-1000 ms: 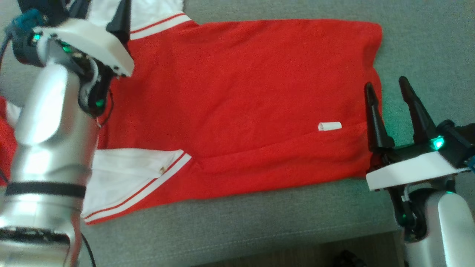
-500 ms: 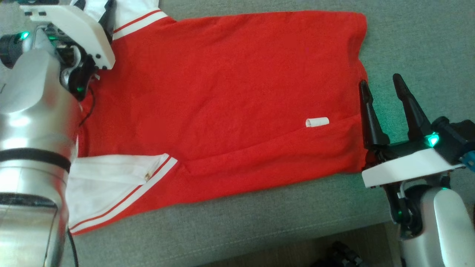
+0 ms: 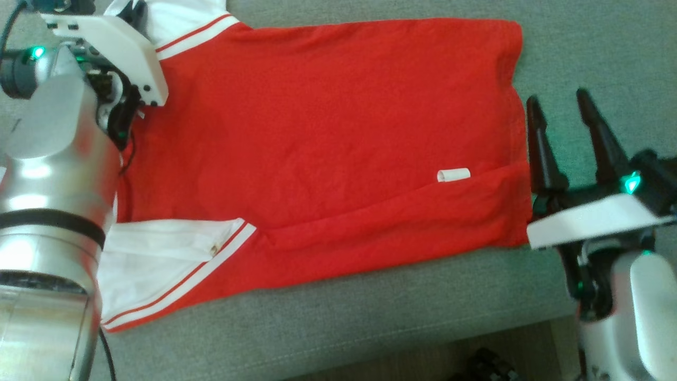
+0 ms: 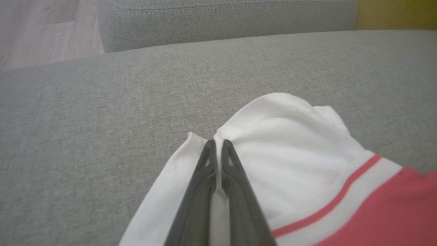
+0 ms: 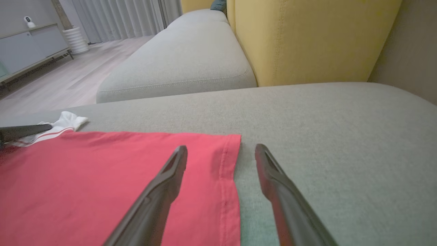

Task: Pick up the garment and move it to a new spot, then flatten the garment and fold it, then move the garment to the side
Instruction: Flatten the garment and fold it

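1. The left claw (image 4: 215, 141) is pinched closed on the white sleeve (image 4: 290, 143) of the garment (image 3: 328, 132).
2. The right claw (image 5: 221, 147) gapes wide and holds nothing. One finger is above the hem (image 5: 227, 177), the other above the bare grey sofa seat (image 5: 341, 136).
3. A yellow backrest (image 5: 307, 37) rises behind, and a wooden floor (image 5: 68, 78) lies beyond.
4. The garment is red with striped white sleeves and a small white label (image 3: 454, 174), and lies flat across the seat.

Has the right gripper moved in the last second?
Yes. Against the white tag on the red shirt, the right gripper has shifted up the head view and slightly right, jaws open.
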